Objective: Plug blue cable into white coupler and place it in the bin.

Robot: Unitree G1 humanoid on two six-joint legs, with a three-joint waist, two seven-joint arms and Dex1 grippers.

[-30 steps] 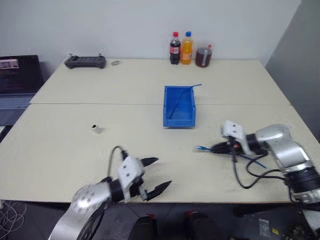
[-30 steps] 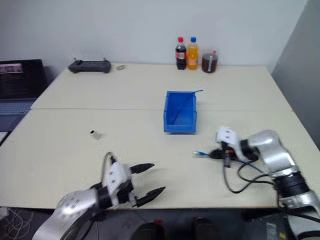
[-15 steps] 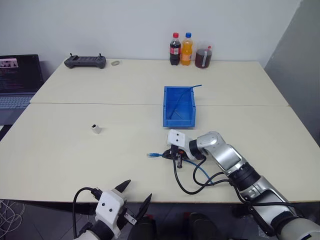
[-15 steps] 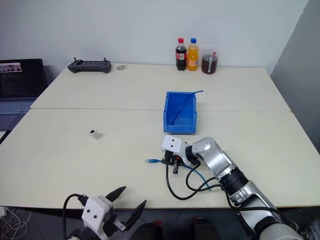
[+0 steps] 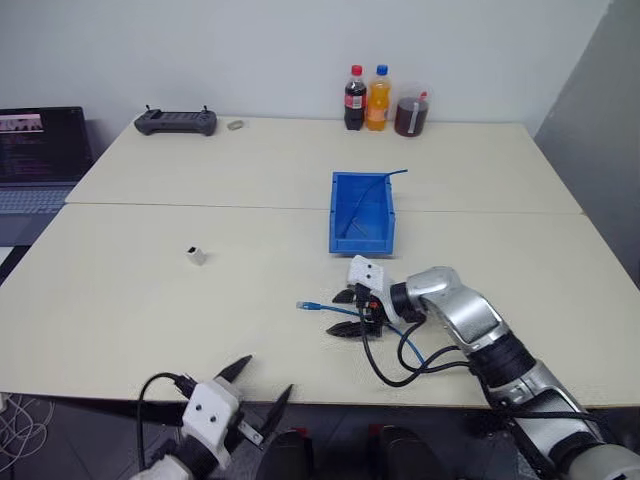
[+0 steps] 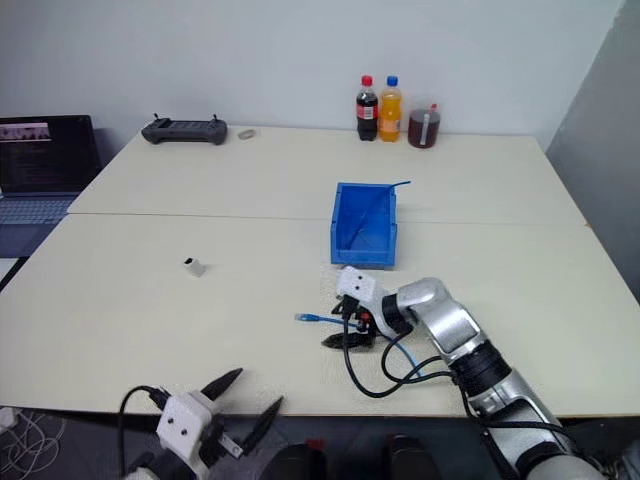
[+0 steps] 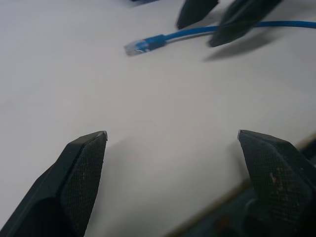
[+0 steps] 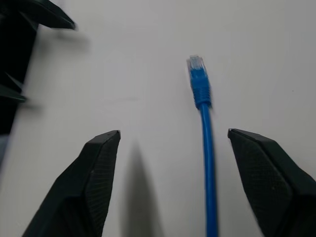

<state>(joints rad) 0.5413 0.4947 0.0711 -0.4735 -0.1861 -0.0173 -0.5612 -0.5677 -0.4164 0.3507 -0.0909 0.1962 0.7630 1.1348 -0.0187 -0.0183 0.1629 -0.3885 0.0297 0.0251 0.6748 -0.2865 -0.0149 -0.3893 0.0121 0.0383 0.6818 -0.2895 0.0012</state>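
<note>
The blue cable [image 5: 330, 309] lies on the table in front of the bin [image 5: 362, 238], its clear plug [image 5: 305, 305] pointing left. My right gripper [image 5: 346, 315] is open, its jaws standing either side of the cable and not pinching it; in the right wrist view the cable [image 8: 206, 143] runs between the fingers [image 8: 94, 177]. The white coupler [image 5: 195, 256] stands alone, far to the left of the cable. At the table's near edge my left gripper [image 5: 262, 384] is open and empty. From its wrist view the plug [image 7: 140, 45] lies ahead on the table.
Two bottles [image 5: 365, 98] and a jar [image 5: 409, 113] stand at the back edge. A black controller [image 5: 176, 121] lies at the back left, and a laptop [image 5: 38, 150] sits off the left side. A thin blue wire [image 5: 385, 176] sticks out of the bin. Black wiring [image 5: 400, 375] loops by my right arm.
My right gripper carried the cable's end leftward to the middle of the table, then opened and let it go. My left gripper sank to the near edge, still open.
</note>
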